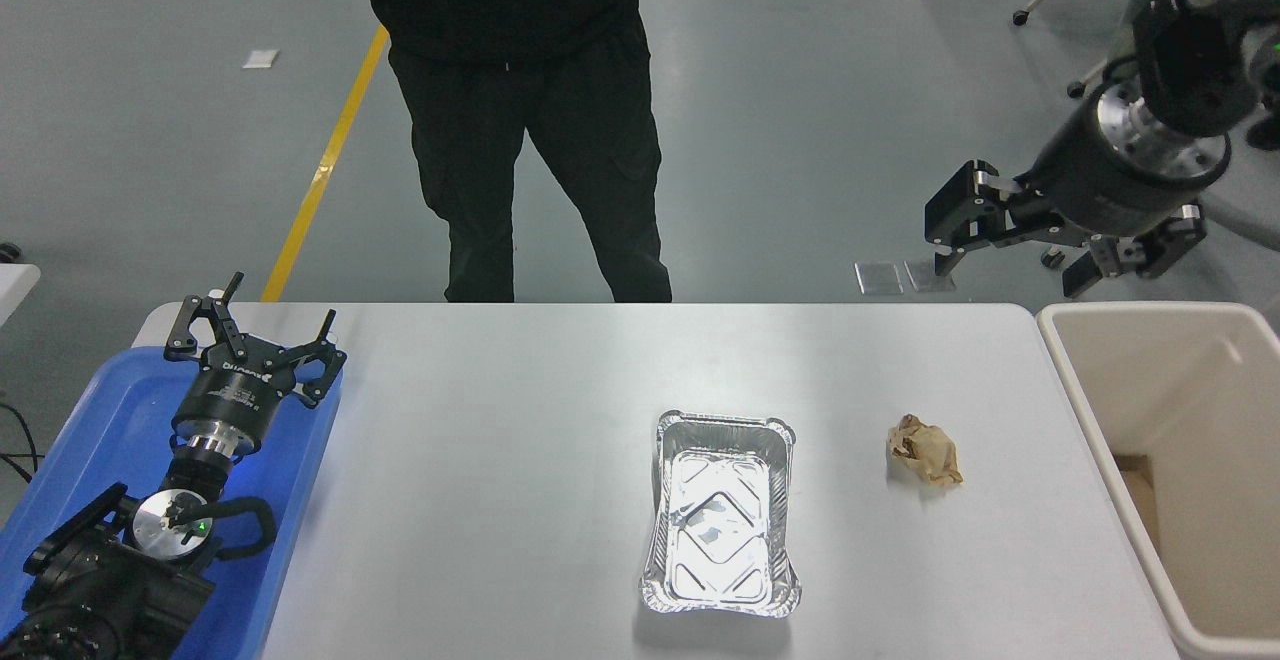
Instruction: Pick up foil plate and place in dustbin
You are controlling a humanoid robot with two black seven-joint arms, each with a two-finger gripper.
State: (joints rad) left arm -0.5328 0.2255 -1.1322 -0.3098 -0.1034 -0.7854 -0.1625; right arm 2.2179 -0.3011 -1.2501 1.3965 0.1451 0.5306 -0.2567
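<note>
**Trainee:** What sits at the lower left of the frame?

**Operator:** The left pincer, parked over a blue tray, its fingers spread and holding nothing. A person in black stands beyond the table's far edge, upper centre.

**Trainee:** And the object I must move?

**Operator:** The foil plate, lying flat and empty on the table, lower centre of the frame. I judge it very light, thin-walled and easily dented; the shiny base looks slippery, so I would take it by the crimped rim, preferably a long side, with gentle closure.

**Trainee:** What lies to its right?

**Operator:** A crumpled brown paper ball, apart from the plate. Further right, at the frame's edge, is the dustbin.

**Trainee:** Where is the working pincer?

**Operator:** The right pincer hangs at the upper right, spread and empty, beyond the table's far edge, well apart from the plate, which lies down and to its left.
</note>
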